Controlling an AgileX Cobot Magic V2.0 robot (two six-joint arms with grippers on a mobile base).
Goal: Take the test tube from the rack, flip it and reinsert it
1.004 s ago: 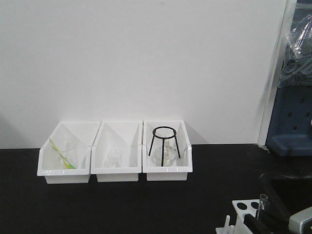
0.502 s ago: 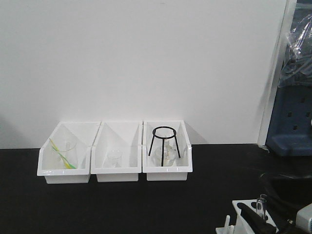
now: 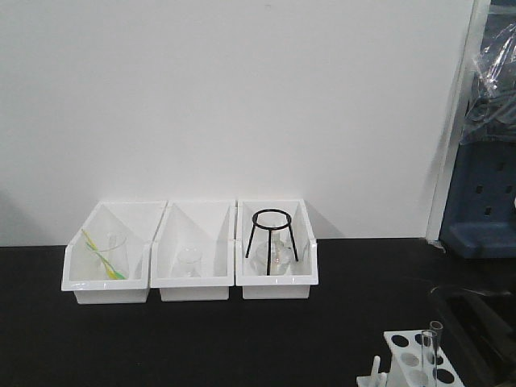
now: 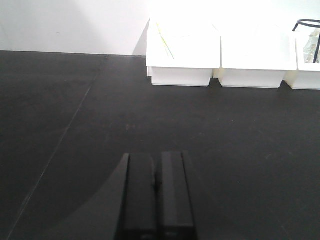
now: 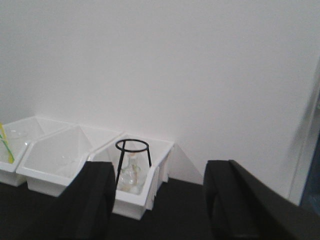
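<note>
The white rack (image 3: 413, 360) sits at the bottom right edge of the front view, partly cut off. A clear test tube (image 3: 429, 348) stands upright in one of its holes, its open rim above the rack. Neither shows in the wrist views. My right gripper (image 5: 160, 200) is open and empty, with its dark fingers (image 5: 95, 200) wide apart; it faces the white bins and the wall and shows only as a dark blur at the right edge of the front view. My left gripper (image 4: 157, 167) is shut and empty, low over the black table (image 4: 75, 125).
Three white bins (image 3: 192, 278) stand in a row by the wall. The left one holds a beaker with yellow-green sticks (image 3: 105, 256), the middle a small beaker (image 3: 188, 262), the right a black ring tripod (image 3: 271, 234) over a flask. A black basin (image 3: 476, 318) lies right of the rack.
My right gripper was at the rack and tube in the front view and has drawn back to the edge of that view. The tube still stands in the rack.
</note>
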